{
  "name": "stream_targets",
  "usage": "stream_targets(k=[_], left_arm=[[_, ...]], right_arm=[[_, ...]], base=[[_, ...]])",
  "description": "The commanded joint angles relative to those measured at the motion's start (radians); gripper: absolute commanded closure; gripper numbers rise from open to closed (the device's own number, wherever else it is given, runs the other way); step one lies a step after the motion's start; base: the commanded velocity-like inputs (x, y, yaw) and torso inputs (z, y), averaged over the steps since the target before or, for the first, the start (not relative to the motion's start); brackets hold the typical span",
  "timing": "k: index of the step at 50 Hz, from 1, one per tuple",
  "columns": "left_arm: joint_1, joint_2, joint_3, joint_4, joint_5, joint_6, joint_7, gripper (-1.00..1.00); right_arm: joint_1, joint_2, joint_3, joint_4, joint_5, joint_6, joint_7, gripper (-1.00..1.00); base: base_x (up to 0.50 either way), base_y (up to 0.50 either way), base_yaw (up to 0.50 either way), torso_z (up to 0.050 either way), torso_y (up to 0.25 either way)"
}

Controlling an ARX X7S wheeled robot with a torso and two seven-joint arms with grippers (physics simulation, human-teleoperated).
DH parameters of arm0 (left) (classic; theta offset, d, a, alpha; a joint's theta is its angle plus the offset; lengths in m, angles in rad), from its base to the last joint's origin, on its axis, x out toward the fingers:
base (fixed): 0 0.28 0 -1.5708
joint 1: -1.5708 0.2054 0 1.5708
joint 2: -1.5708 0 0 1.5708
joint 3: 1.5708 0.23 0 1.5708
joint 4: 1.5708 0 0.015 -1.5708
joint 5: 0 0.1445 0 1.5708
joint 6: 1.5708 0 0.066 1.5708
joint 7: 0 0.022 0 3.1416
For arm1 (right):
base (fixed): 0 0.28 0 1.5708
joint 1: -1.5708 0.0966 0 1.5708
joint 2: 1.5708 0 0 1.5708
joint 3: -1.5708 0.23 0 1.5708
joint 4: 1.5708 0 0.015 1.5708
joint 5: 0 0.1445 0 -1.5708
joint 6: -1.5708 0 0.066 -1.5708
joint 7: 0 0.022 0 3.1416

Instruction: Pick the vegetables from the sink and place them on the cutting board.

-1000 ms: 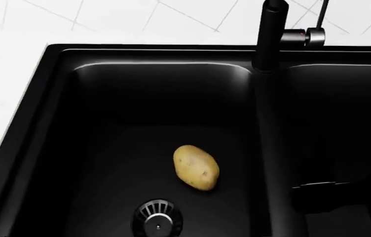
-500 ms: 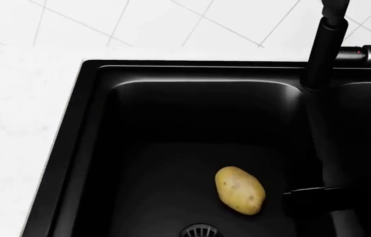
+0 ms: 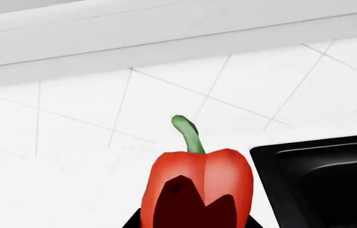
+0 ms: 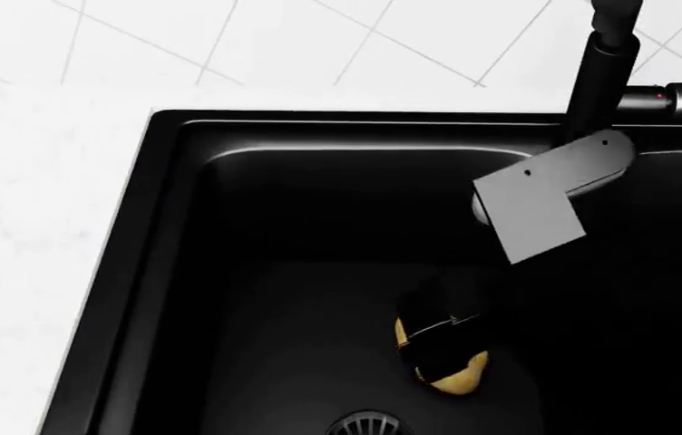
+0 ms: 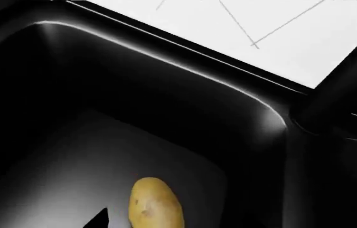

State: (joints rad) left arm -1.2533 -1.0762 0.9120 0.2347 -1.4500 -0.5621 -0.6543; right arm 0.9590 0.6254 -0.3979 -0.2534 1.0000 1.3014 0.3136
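Flat, even render light; the white tiled bench (image 4: 39, 227) glares, the matte black double-basin sink (image 4: 316, 217) swallows detail (faint rim highlights only).

We see a white speckled countertop (image 4: 39, 227) beside a white tiled backsplash (image 4: 316, 45) with thin grey grout lines; a pale ledge (image 3: 165, 33) runs above.

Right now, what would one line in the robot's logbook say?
left hand: shut on glossy red bell pepper | right hand: down in matte black sink, over oval yellow-tan potato, grip unclear | cutting board: unseen
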Motion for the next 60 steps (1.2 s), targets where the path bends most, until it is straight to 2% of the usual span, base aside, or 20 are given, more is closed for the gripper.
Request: stream_targets(k=[1, 6, 11, 14, 18, 23, 26, 29, 36, 45, 49, 56, 60], left_arm=[[0.015, -0.001, -0.014, -0.008, -0.014, 0.071, 0.021, 1.00], [0.016, 0.009, -0.015, -0.007, -0.009, 0.075, 0.010, 1.00], [0.037, -0.053, -0.026, 0.013, -0.011, 0.097, 0.052, 1.00], [0.043, -0.049, -0.024, 0.015, -0.006, 0.100, 0.049, 1.00], [0.040, -0.028, -0.019, 0.014, 0.000, 0.094, 0.033, 1.00], [0.047, -0.034, -0.021, 0.015, 0.002, 0.102, 0.037, 1.00], [0.060, -0.083, -0.030, 0.023, -0.008, 0.112, 0.074, 1.00], [0.063, -0.077, -0.029, 0.024, -0.008, 0.116, 0.066, 1.00], [0.059, -0.024, -0.017, 0.018, 0.011, 0.109, 0.030, 1.00], [0.070, -0.043, -0.021, 0.026, 0.009, 0.117, 0.035, 1.00], [0.069, -0.023, -0.015, 0.022, 0.021, 0.113, 0.027, 1.00], [0.072, -0.015, -0.010, 0.025, 0.036, 0.115, 0.026, 1.00], [0.066, 0.017, -0.004, 0.014, 0.040, 0.107, 0.006, 1.00]], right_arm=[[0.149, -0.114, -0.267, 0.288, -0.153, -0.056, -0.195, -1.00], [0.184, -0.149, -0.346, 0.420, -0.225, -0.110, -0.253, -1.00], [0.225, -0.189, -0.463, 0.582, -0.325, -0.178, -0.325, -1.00], [0.250, -0.206, -0.533, 0.633, -0.378, -0.196, -0.352, -1.00], [0.273, -0.240, -0.561, 0.718, -0.395, -0.232, -0.404, -1.00], [0.309, -0.299, -0.665, 0.817, -0.446, -0.290, -0.522, -1.00], [0.320, -0.326, -0.692, 0.870, -0.462, -0.302, -0.549, -1.00], [0.325, -0.338, -0.731, 0.893, -0.480, -0.300, -0.577, -1.00], [0.335, -0.368, -0.772, 0.965, -0.503, -0.332, -0.627, -1.00], [0.361, -0.440, -0.819, 1.141, -0.543, -0.429, -0.719, -1.00], [0.367, -0.469, -0.854, 1.188, -0.560, -0.471, -0.784, -1.00], [0.395, -0.543, -0.869, 1.401, -0.592, -0.573, -0.835, -1.00], [0.401, -0.584, -0.875, 1.520, -0.605, -0.632, -0.871, -1.00]], base=[[0.00, 0.00, 0.00, 0.000, 0.000], [0.00, 0.00, 0.00, 0.000, 0.000], [0.00, 0.00, 0.00, 0.000, 0.000], [0.00, 0.00, 0.00, 0.000, 0.000], [0.00, 0.00, 0.00, 0.000, 0.000], [0.00, 0.00, 0.00, 0.000, 0.000], [0.00, 0.00, 0.00, 0.000, 0.000], [0.00, 0.00, 0.00, 0.000, 0.000], [0.00, 0.00, 0.00, 0.000, 0.000], [0.00, 0.00, 0.00, 0.000, 0.000], [0.00, 0.00, 0.00, 0.000, 0.000], [0.00, 0.00, 0.00, 0.000, 0.000], [0.00, 0.00, 0.00, 0.000, 0.000]])
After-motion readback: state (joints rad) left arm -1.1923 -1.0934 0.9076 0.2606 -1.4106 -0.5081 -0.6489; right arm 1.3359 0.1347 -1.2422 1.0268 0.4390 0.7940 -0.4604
